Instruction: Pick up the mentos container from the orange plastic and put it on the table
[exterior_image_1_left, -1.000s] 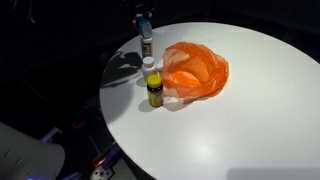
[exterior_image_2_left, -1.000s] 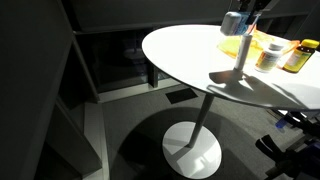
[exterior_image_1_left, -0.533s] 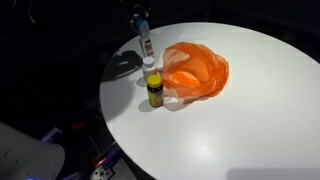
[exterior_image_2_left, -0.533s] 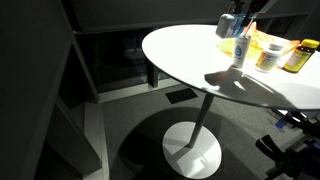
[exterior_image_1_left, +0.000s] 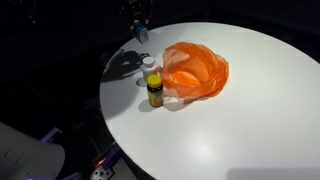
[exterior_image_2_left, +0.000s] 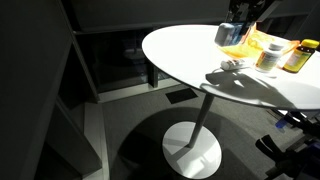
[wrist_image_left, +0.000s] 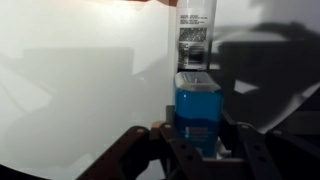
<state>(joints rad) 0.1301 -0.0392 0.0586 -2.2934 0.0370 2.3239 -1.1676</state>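
My gripper (wrist_image_left: 198, 132) is shut on the mentos container (wrist_image_left: 197, 95), a small blue bottle. In both exterior views the gripper (exterior_image_1_left: 140, 27) (exterior_image_2_left: 237, 20) holds the container (exterior_image_2_left: 228, 35) tilted in the air above the table's edge, off the surface. The crumpled orange plastic (exterior_image_1_left: 196, 69) lies on the round white table (exterior_image_1_left: 230, 125), apart from the gripper, and also shows in an exterior view (exterior_image_2_left: 250, 42).
A yellow bottle with a yellow cap (exterior_image_1_left: 155, 92) and a small white-capped jar (exterior_image_1_left: 150, 66) stand beside the orange plastic; both show in an exterior view, bottle (exterior_image_2_left: 297, 56) and jar (exterior_image_2_left: 268, 55). The table stands on a single pedestal (exterior_image_2_left: 195, 140). The surroundings are dark.
A white tube stood upright on the table below the container in the gripper a second ago. It then toppled, and now lies on the table near the edge.
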